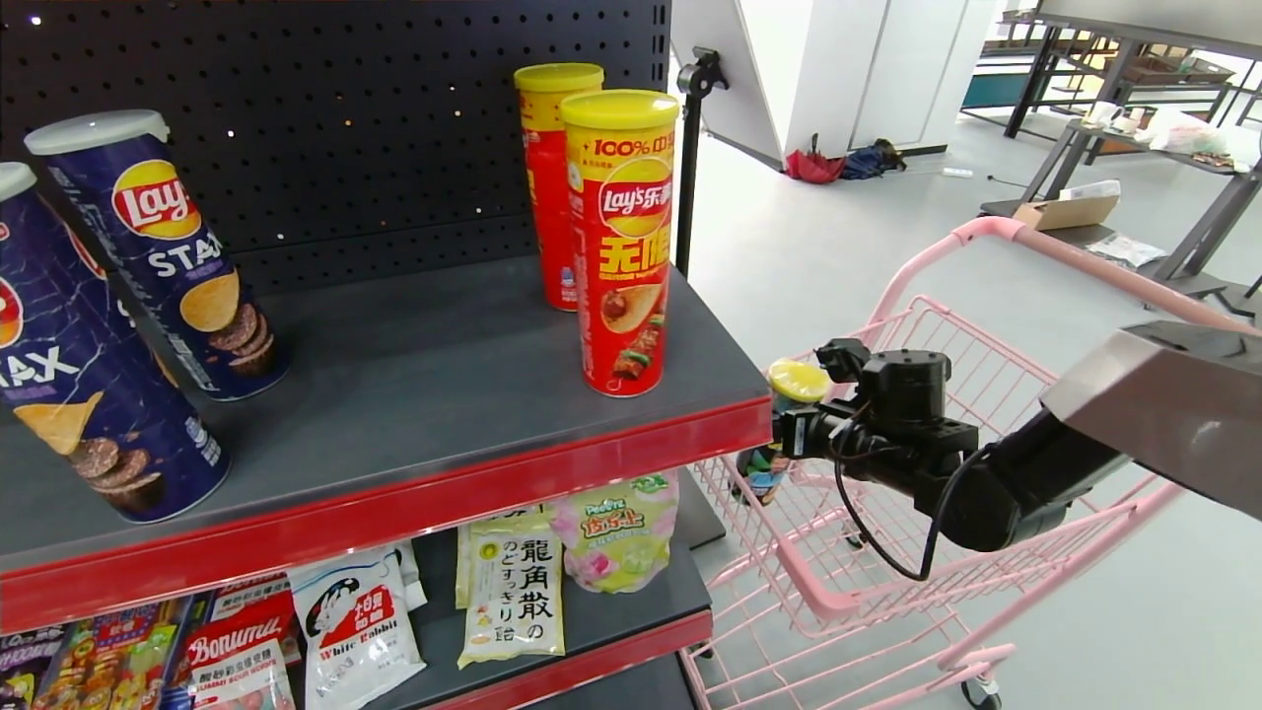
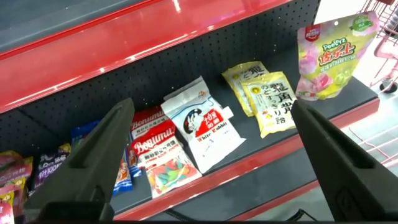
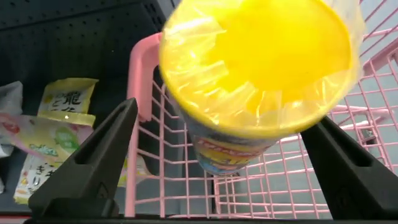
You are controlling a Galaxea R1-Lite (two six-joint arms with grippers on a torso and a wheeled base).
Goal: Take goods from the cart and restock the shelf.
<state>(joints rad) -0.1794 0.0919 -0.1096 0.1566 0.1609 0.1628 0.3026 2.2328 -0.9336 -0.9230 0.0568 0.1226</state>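
My right gripper (image 1: 786, 434) is open around a chip can with a yellow lid (image 1: 797, 381), upright over the front corner of the pink cart (image 1: 986, 233), just right of the red edge of the upper shelf (image 1: 414, 394). In the right wrist view the yellow lid (image 3: 261, 62) sits between the fingers of the right gripper (image 3: 221, 118), with the cart's pink wire (image 3: 186, 180) below. My left gripper (image 2: 211, 162) is open with nothing in it and faces the lower shelf (image 2: 249, 180).
Two red chip cans (image 1: 621, 247) stand at the upper shelf's right end, and two blue cans (image 1: 168, 256) lean at its left. Snack bags (image 1: 508, 582) lie on the lower shelf. A black pegboard (image 1: 345, 118) backs the shelf. Open floor lies beyond the cart.
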